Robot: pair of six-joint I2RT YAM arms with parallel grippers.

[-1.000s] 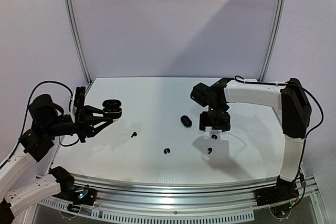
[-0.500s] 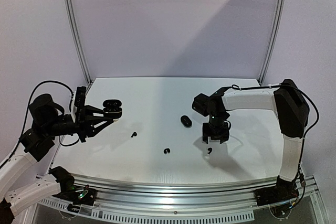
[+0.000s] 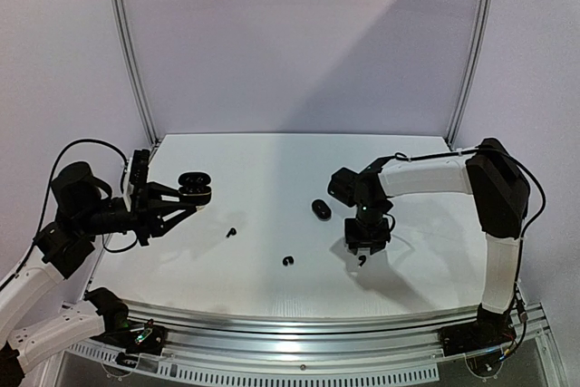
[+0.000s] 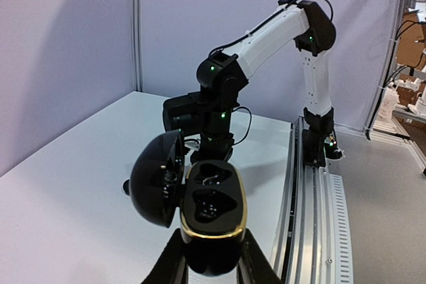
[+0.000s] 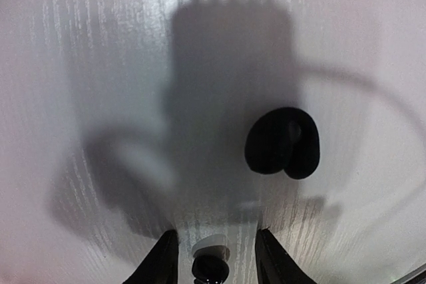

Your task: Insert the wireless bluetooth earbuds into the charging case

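Right wrist, black earbud [image 5: 283,142] just beyond right end effector [image 5: 217,237]

The charging case [image 4: 213,254] is glossy black inside and out, with a thin gold band [image 4: 242,212] round the rim of its lower half. The table [image 3: 263,169] is white with a faint streaky grain, and on it lie black earbuds [image 3: 231,232] and a black oval case [image 3: 320,209]; one small piece [image 5: 211,257] close to the right wrist camera is white on top and black below. The right arm [image 3: 426,176] has white shells and black joints dotted with green lights [image 4: 212,68], against pale lilac walls [image 3: 299,43].
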